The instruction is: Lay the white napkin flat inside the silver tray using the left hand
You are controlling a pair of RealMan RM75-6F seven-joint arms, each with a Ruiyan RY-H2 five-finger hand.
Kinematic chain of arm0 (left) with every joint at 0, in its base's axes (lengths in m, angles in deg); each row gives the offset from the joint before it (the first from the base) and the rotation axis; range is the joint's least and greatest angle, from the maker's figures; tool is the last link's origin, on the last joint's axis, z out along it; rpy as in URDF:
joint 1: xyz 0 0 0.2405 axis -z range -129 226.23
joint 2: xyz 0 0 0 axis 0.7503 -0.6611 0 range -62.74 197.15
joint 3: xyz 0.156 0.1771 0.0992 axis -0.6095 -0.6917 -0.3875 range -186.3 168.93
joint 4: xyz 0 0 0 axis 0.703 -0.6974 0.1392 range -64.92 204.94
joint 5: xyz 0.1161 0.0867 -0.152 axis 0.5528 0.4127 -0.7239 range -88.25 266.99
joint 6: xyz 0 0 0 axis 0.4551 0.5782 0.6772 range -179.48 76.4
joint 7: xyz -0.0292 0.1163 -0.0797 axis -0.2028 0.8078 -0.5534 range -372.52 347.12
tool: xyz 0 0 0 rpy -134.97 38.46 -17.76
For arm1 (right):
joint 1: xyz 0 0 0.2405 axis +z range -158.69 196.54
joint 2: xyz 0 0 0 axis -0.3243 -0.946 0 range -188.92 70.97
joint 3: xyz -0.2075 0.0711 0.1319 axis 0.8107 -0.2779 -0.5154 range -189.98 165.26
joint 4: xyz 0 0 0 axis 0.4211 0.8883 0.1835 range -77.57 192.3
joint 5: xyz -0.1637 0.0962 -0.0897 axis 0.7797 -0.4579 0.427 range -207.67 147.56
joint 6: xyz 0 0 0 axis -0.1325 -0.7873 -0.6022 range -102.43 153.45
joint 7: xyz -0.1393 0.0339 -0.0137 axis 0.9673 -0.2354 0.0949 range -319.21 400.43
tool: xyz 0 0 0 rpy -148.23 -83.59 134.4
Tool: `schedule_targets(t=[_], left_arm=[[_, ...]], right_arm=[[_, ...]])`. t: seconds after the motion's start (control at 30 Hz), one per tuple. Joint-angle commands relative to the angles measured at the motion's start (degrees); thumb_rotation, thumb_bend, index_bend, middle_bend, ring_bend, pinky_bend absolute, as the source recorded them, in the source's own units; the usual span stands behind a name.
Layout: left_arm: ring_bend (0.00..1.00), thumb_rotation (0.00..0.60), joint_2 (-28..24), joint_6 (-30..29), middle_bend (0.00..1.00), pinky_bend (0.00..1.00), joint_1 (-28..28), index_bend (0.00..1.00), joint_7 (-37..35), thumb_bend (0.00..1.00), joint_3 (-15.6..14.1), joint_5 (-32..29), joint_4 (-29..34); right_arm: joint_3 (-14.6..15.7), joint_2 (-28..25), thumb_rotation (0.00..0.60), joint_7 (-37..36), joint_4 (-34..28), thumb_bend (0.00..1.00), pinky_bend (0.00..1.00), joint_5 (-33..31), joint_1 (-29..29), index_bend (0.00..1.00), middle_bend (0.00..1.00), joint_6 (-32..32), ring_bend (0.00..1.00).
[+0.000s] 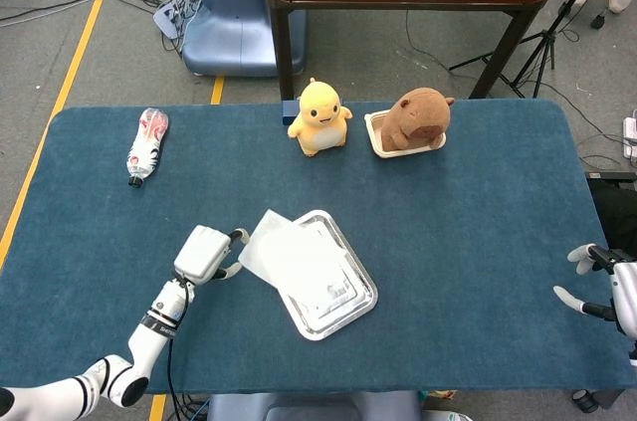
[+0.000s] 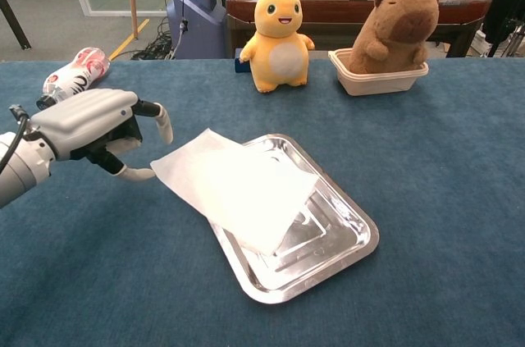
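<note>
The napkin [image 2: 234, 187] lay draped over the tray [image 2: 344, 248], covering the tray's half toward 10 o'clock, with one corner hanging past the rim onto the blue table [image 2: 443, 142] on that side; it was not flat, its near edge lifting off the tray floor. The left hand [image 2: 90, 130] stood at 9 o'clock of the napkin, just beside that loose corner. In the chest view its fingers [image 2: 162, 122] were spread and curved with nothing between them, and whether a fingertip touched the cloth could not be told. The head view showed the same hand [image 1: 204, 253] from above, at 9 o'clock of the tray [image 1: 343, 316], but too small to read the fingers. Only the head view showed the right hand [image 1: 597, 287], at the table's 3 o'clock edge well apart from the tray, fingers apart and empty. A yellow toy [image 2: 279, 27] and a brown toy [image 2: 398, 23] in a beige tub [image 2: 381, 82] stood at 12 o'clock, and a bottle [image 2: 72, 75] lay at 10 o'clock.
</note>
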Motion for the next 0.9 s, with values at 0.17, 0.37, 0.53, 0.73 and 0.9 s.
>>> schedule_targets(t=[0.17,0.37,0.53,0.73,0.9], left_arm=[[0.97,0.6,0.9,1.9,1.0,0.99,1.4,0.44,1.6,0.19,1.3,-2.0,-0.2],[0.97,0.6,2.1,2.9,1.0,0.99,2.8,0.44,2.9,0.19,2.4,-3.1,-0.7],[0.97,0.6,2.7,3.0,1.0,0.99,3.4,0.44,3.8,0.19,2.6,-3.6,-1.0],[0.97,0.6,1.4,2.4,1.0,0.99,3.0,0.44,5.1,0.19,1.6,-3.2,1.6],[0.97,0.6,-1.7,3.6,1.0,0.99,3.0,0.44,7.3,0.41,0.8,-3.4,7.2]], right_arm=[[0.0,0.0,0.6,-0.1,0.0,0.01,0.7,0.0,0.0,0.47,0.58,-0.1,0.5],[0.0,-0.1,0.6,-0.2,0.1,0.01,0.7,-0.1,0.0,0.47,0.58,0.0,0.5],[-0.1,-0.1,0.6,-0.4,0.1,0.01,0.7,-0.2,0.0,0.47,0.58,-0.1,0.5],[-0.2,-0.1,0.6,-0.4,0.2,0.01,0.7,-0.2,0.0,0.47,0.58,-0.1,0.5],[-0.2,-0.1,0.6,-0.2,0.0,0.01,0.7,-0.1,-0.1,0.47,0.58,-0.4,0.5]])
